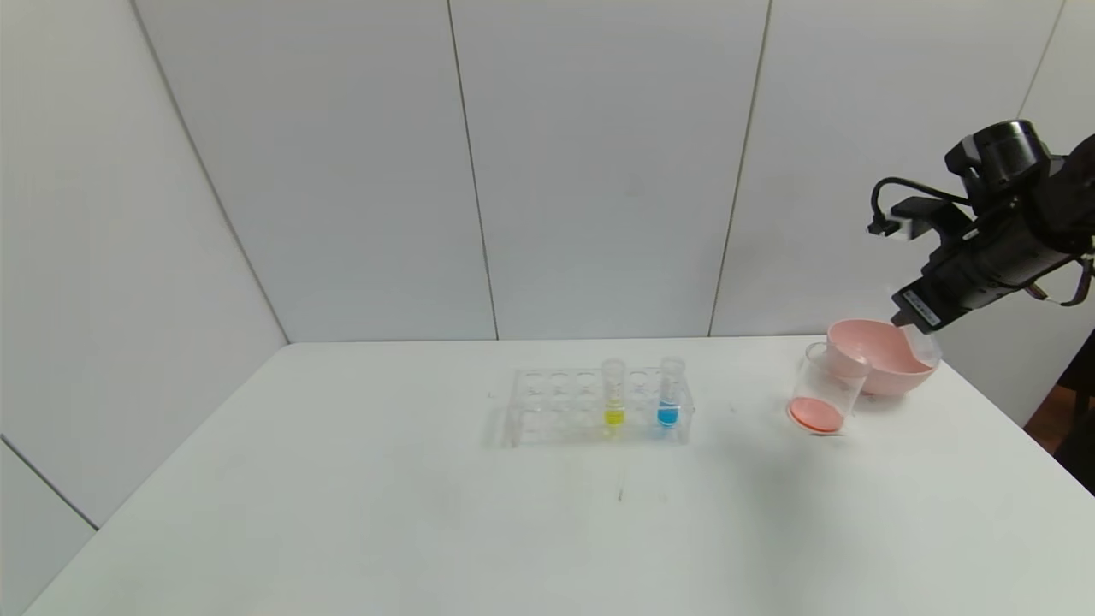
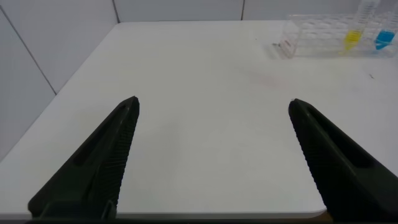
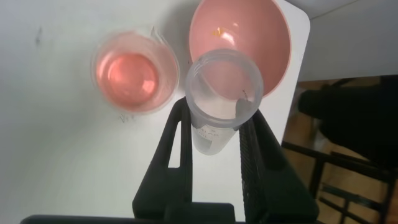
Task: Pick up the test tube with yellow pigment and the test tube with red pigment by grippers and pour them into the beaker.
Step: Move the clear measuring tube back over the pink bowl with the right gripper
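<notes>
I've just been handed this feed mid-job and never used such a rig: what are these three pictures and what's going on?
It is a two-armed robot at a white table. The wide picture comes from its head; the other two from cameras on each wrist.

The right gripper is shut on an emptied clear test tube, held above the pink bowl. Beside the bowl stands the beaker, with red liquid in it.

The left gripper hangs open over bare table, idle.

Mid-table, a clear rack holds the test tube with yellow pigment and a blue tube, both upright.
</notes>
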You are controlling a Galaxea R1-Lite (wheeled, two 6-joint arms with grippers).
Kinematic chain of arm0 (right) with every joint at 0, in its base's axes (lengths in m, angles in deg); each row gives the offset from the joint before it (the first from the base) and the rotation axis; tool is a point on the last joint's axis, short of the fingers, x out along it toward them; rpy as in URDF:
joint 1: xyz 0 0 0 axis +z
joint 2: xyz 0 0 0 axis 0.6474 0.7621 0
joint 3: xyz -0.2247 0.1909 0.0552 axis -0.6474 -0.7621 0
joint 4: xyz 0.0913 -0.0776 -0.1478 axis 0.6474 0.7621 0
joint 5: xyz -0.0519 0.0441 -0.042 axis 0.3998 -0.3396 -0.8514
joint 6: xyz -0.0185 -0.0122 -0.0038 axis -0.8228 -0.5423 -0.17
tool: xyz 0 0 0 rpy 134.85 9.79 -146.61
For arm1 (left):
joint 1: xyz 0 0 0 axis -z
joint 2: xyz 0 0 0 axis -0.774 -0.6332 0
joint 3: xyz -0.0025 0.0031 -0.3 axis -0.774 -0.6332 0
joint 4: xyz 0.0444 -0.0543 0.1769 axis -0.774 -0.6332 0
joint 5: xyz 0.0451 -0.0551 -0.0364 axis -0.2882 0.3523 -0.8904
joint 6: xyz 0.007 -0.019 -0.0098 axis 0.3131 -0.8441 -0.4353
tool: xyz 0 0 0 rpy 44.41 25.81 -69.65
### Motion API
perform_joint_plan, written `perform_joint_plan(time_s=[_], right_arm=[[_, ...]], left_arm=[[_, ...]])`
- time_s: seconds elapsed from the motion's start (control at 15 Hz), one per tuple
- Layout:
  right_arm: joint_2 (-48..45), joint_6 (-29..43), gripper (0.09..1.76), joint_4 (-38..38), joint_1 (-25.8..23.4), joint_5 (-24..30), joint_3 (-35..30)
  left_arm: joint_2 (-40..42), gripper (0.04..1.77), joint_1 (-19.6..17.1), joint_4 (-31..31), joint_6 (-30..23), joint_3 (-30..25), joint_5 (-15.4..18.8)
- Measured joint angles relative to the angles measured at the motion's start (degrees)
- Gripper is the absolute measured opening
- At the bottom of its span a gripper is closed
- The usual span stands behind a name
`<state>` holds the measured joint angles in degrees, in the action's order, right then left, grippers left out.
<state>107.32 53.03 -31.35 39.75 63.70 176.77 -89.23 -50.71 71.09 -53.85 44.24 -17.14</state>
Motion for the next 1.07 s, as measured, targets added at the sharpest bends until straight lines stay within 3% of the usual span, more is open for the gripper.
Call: perform_joint_plan(time_s=[0.2, 0.4, 0.53, 0.67, 0.87, 1.07], right_arm=[[-0.26, 13.30, 0.50, -9.91, -0.55, 1.05, -0.35], [0.46, 16.20, 0.50, -19.57, -3.36, 1.54, -0.93], [0.82, 18.77, 0.50, -24.83, -5.49, 5.64, -3.24], [0.71, 19.30, 0.50, -31.81, -7.72, 11.29, -8.92], [0.16, 18.22, 0.50, -54.57, -10.81, 19.53, -20.83], [0.61, 17.41, 0.50, -68.85, -12.61, 22.14, -32.00]], left_arm=[[0.00, 1.72, 0.00, 0.00, 0.00, 0.00, 0.00], [0.00, 1.72, 0.00, 0.00, 0.00, 0.00, 0.00], [0.00, 1.72, 0.00, 0.00, 0.00, 0.00, 0.00], [0.00, 1.72, 0.00, 0.00, 0.00, 0.00, 0.00], [0.00, 1.72, 0.00, 0.00, 0.00, 0.00, 0.00], [0.00, 1.72, 0.00, 0.00, 0.00, 0.00, 0.00]])
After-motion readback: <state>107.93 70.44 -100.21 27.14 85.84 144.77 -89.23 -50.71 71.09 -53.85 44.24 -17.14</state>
